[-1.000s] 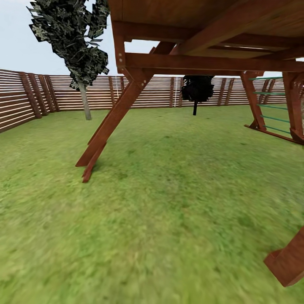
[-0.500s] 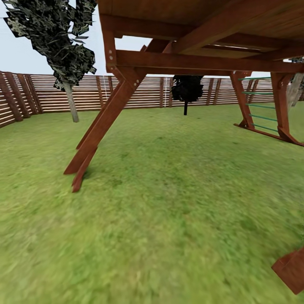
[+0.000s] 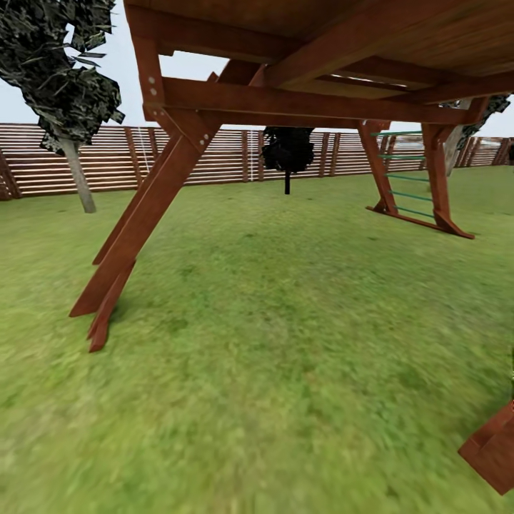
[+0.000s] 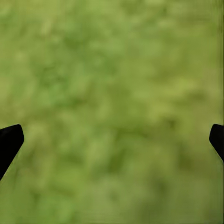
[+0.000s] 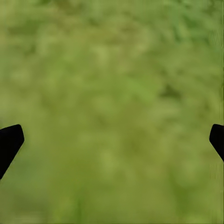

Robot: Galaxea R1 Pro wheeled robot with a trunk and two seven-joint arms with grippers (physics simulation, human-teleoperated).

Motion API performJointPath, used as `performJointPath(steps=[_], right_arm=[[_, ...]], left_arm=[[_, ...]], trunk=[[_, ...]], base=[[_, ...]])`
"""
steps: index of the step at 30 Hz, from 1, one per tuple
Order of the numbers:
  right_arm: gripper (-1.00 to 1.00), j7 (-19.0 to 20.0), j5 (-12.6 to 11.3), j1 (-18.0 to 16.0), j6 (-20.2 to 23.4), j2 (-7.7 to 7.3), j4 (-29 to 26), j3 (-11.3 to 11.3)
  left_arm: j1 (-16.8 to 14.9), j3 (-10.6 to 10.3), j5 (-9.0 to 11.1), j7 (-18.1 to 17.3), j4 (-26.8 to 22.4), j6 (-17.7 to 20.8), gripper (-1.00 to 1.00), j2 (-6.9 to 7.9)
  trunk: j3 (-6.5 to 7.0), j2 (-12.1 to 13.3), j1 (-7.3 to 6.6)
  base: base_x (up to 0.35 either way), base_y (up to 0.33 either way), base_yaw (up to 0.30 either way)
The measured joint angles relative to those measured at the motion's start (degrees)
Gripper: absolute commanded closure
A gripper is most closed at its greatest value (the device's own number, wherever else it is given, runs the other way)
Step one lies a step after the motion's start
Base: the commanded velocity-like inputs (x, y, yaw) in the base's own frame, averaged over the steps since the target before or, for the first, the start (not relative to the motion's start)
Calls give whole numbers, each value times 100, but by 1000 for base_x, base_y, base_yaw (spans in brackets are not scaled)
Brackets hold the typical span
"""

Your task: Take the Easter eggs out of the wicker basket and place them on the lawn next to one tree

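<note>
L gripper [image 4: 112,140] & R gripper [image 5: 112,140]: jaws spread wide, nothing held.

The playset [image 3: 300,100] is showing smooth, reddish-brown wood; the fence [image 3: 214,153] is looking like matt wooden slats; the lawn [image 3: 285,343] is appearing rough, mottled grass.

Open lawn [image 3: 285,343] lies ahead under the playset [image 3: 300,64]; its slanted leg [image 3: 135,228] stands left, seemingly another post [image 3: 492,450] near right.
</note>
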Motion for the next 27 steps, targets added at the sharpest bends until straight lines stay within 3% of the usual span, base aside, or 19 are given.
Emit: performJointPath(steps=[27], right_arm=[[-100,0,0,1,0,0,6,0]], left_arm=[[2,-4,0,0,0,0,-100,-4]], trunk=[[0,0,0]], base=[[267,189,-250]])
